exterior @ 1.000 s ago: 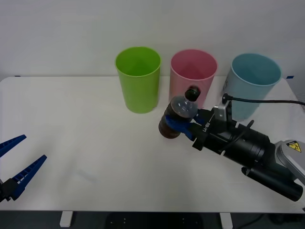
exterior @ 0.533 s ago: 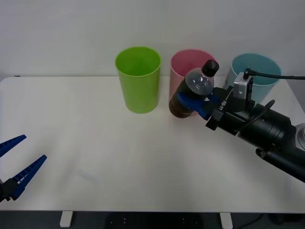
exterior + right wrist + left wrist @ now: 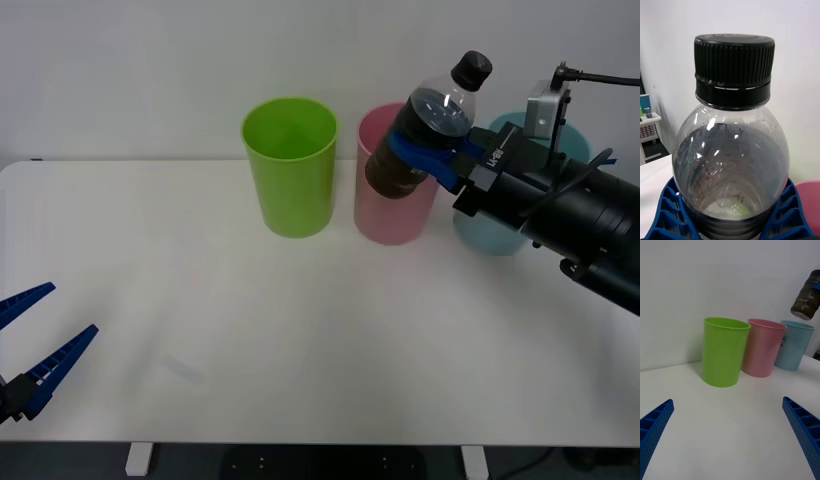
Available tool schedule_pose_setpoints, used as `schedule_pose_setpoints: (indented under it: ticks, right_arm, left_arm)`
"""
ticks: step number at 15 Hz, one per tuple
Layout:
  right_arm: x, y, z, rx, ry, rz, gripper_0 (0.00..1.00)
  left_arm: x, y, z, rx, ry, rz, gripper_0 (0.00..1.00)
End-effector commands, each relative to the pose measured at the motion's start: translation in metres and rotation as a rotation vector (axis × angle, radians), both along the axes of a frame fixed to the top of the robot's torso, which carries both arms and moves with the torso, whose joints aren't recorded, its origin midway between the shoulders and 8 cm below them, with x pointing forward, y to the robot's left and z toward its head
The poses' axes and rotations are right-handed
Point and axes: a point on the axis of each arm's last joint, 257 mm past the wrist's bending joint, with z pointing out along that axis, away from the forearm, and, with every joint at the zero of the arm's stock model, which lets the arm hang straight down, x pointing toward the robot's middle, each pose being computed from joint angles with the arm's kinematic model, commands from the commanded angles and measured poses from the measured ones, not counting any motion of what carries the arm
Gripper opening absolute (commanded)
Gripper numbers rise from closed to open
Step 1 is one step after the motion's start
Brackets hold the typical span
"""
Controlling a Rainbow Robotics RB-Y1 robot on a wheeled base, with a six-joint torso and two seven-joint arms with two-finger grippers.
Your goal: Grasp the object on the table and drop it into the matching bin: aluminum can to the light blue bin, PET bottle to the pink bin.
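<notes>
My right gripper (image 3: pixel 420 152) is shut on the PET bottle (image 3: pixel 432 108), a small clear bottle with a black cap and dark lower half. It holds the bottle tilted in the air, with the base level with the rim of the pink bin (image 3: pixel 385 212). In the right wrist view the bottle (image 3: pixel 730 157) sits between the blue fingers (image 3: pixel 664 212). The light blue bin (image 3: pixel 488 238) stands to the right of the pink one, partly hidden behind the arm. My left gripper (image 3: pixel 35 345) is parked open at the near left edge of the table (image 3: pixel 200 290).
A lime green bin (image 3: pixel 290 165) stands to the left of the pink bin at the back of the table. The left wrist view shows the green bin (image 3: pixel 724 350), pink bin (image 3: pixel 763 347) and light blue bin (image 3: pixel 793 345) in a row, with the bottle (image 3: pixel 807 300) above them.
The right gripper has lifted the bottle further up and to the right, to the height of the pink bin's rim. The left arm has not moved.
</notes>
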Motion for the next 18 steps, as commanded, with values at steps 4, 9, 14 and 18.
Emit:
schedule_pose_setpoints:
  ticks: [4,9,14,18]
  right_arm:
    - [0.035,-0.015,0.027,-0.013,-0.035,-0.062,0.00]
    - [0.078,-0.022,0.024,-0.070,-0.041,-0.113,0.00]
    - [0.110,-0.025,0.018,-0.125,-0.041,-0.149,0.00]
    - [0.130,-0.027,0.018,-0.159,-0.042,-0.172,0.00]
  left_arm:
    - [0.000,0.000,0.000,0.000,0.000,0.000,1.00]
    - [0.000,0.000,0.000,0.000,0.000,0.000,1.00]
    - [0.000,0.000,0.000,0.000,0.000,0.000,1.00]
    - [0.000,0.000,0.000,0.000,0.000,0.000,1.00]
